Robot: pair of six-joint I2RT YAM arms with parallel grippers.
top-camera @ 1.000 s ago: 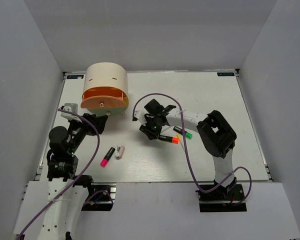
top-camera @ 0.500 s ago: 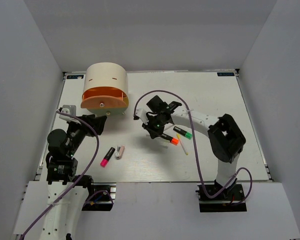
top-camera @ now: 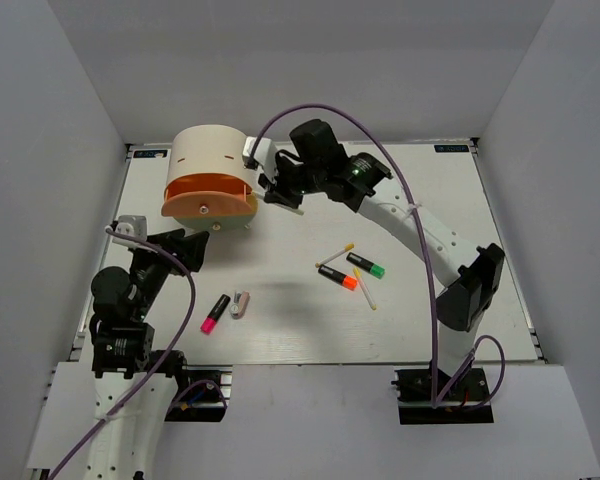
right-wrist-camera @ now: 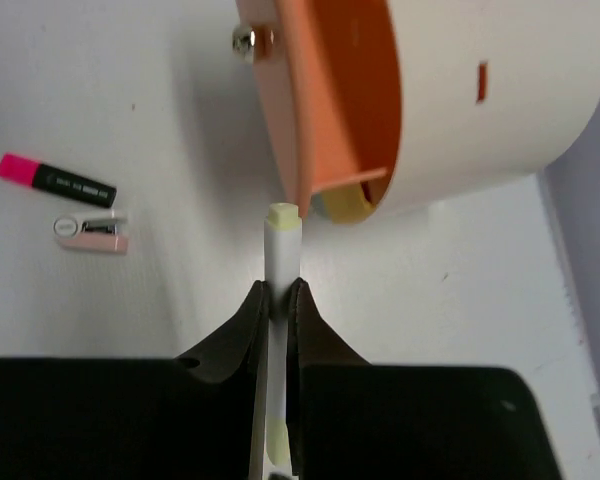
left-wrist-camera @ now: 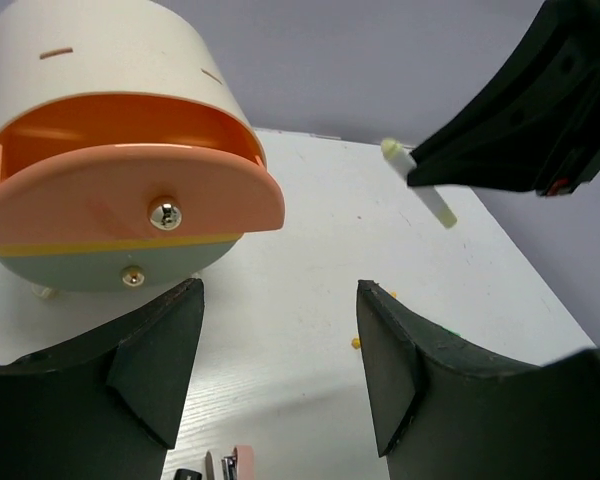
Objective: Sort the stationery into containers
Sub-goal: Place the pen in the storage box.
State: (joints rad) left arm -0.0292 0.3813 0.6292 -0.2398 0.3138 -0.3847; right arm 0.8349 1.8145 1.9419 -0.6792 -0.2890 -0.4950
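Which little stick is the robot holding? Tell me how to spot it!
Find the big cream round box at the table's far left, with its orange drawer pulled open. Just beside that drawer, the right gripper holds a thin cream stick with a yellowish tip. The other two cream sticks lie flat on the table near the highlighters; this one is pinched in shut jaws.

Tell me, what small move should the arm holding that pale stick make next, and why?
Probably shift it sideways until it hangs over the open orange drawer. The right gripper is shut on the cream stick, but the stick's tip sits just outside the drawer's front panel, so letting go now would likely miss.
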